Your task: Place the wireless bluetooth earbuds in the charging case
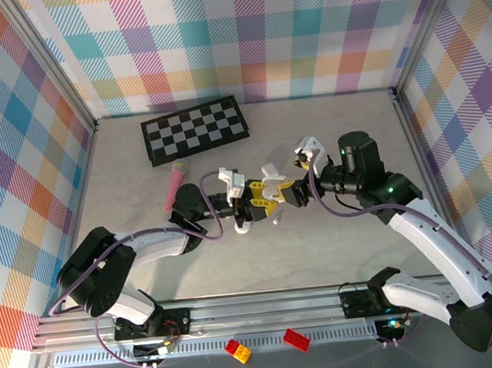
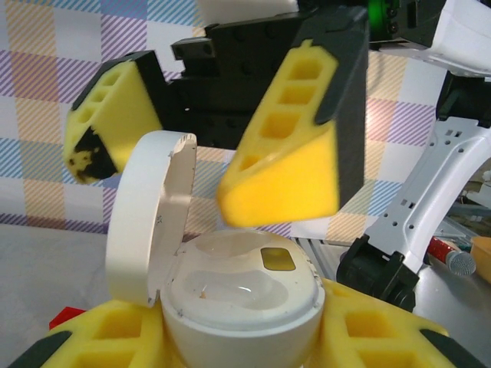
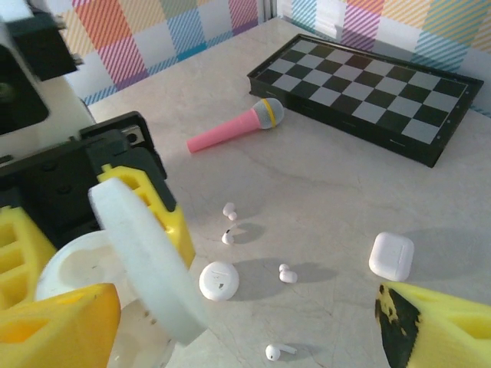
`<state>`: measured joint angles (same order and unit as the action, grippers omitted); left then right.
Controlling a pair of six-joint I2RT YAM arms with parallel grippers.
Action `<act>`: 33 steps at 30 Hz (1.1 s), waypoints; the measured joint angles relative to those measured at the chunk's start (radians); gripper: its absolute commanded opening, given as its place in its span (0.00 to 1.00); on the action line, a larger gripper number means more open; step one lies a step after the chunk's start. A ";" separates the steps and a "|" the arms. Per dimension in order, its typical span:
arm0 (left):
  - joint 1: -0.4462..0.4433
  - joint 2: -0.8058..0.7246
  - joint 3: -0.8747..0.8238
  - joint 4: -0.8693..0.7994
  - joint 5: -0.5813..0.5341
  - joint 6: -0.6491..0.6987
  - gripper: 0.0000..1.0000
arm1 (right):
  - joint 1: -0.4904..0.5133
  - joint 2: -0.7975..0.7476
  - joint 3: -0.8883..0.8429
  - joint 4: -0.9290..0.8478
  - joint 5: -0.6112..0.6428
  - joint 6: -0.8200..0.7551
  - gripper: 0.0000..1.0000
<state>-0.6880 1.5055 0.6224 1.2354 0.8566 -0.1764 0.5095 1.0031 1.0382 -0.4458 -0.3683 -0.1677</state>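
Left hand [image 2: 239,345] clamps the open charging case [image 2: 238,295] — right hand [image 2: 201,153] spread wide, facing it, empty.

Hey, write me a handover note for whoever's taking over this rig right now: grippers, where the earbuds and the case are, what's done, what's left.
Left gripper: shut on the charging case, lid open.
Right gripper: open and empty, hovering just above the open case.
Earbuds: four lie loose on the table, near a round white case and a rectangular white case.
Done: case gripped and opened; its wells look empty.
Left: pick up a bud with the right gripper, seat it in the case, then repeat.
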 measured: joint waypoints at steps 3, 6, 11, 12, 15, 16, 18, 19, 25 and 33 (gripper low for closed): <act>0.004 0.003 -0.003 0.008 -0.001 -0.012 0.31 | -0.001 -0.009 0.000 0.002 -0.024 0.008 0.86; 0.004 0.003 -0.007 0.023 0.000 -0.018 0.31 | -0.004 -0.019 0.000 0.008 -0.043 0.018 0.81; 0.004 0.003 -0.007 0.029 0.019 -0.031 0.31 | -0.006 -0.006 0.000 0.021 -0.080 0.031 0.73; 0.004 0.003 -0.007 0.028 0.020 -0.034 0.31 | -0.006 -0.001 0.000 0.023 -0.087 0.033 0.73; 0.008 0.003 -0.008 0.029 0.021 -0.037 0.31 | -0.006 0.013 0.000 0.027 -0.093 0.042 0.78; 0.010 0.003 -0.012 0.029 0.018 -0.037 0.31 | -0.006 0.013 0.000 0.027 -0.093 0.052 0.80; 0.021 0.003 -0.024 0.032 0.013 -0.037 0.32 | -0.008 0.011 0.000 0.037 -0.093 0.072 0.81; 0.031 0.003 -0.034 0.033 0.010 -0.037 0.32 | -0.010 0.007 -0.003 0.048 -0.093 0.083 0.82; 0.121 0.002 -0.068 0.036 -0.012 -0.037 0.31 | -0.024 -0.074 -0.093 0.141 -0.084 0.204 0.81; 0.224 -0.042 -0.098 0.036 -0.012 -0.037 0.31 | -0.025 -0.066 -0.148 0.172 0.069 0.431 0.79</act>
<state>-0.4637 1.4635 0.5240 1.2716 0.8444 -0.2134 0.4843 0.9375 0.8906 -0.2741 -0.2989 0.2630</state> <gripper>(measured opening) 0.356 0.792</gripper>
